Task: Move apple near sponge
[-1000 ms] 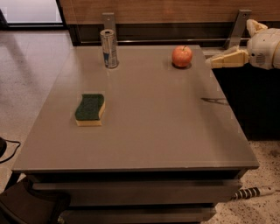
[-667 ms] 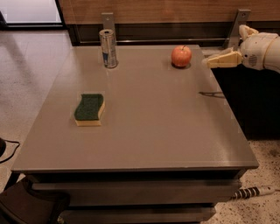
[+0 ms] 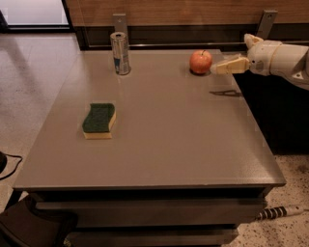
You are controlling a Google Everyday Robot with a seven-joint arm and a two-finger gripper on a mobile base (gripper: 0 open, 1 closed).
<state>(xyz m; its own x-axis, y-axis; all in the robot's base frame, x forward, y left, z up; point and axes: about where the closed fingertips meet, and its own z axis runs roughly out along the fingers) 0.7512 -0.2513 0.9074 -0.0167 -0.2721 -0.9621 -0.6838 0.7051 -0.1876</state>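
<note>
In the camera view, a grey tabletop (image 3: pixel 164 144) fills most of the scene; take its middle as the centre of the dial, with 12 o'clock at the far edge.

The apple (image 3: pixel 200 61), red-orange with a short dark stem pointing up, sits on the tabletop at about 1 o'clock, close to the far edge. The hand (image 3: pixel 218 68) reaches in from the right at about 2 o'clock. Its tan tip points toward 9 o'clock and lies just beside the apple's right side; contact cannot be made out. The hand is fully open. It hangs above the surface, and its thin dark shadow (image 3: pixel 224 92) falls on the tabletop toward 6 o'clock from it. The white arm (image 3: pixel 285 60) runs off the right edge of the view.

The sponge (image 3: pixel 99 120), dark green top over yellow foam, lies flat at about 9 o'clock, well apart from the apple. A silver drink can (image 3: pixel 120 53) stands upright at about 11 o'clock, near the far edge.

Past the far edge is a wooden wall panel (image 3: pixel 193 12) with two metal brackets (image 3: pixel 119 21). A striped cable (image 3: pixel 277 212) lies on the speckled floor (image 3: pixel 289 193) at about 4 o'clock.
</note>
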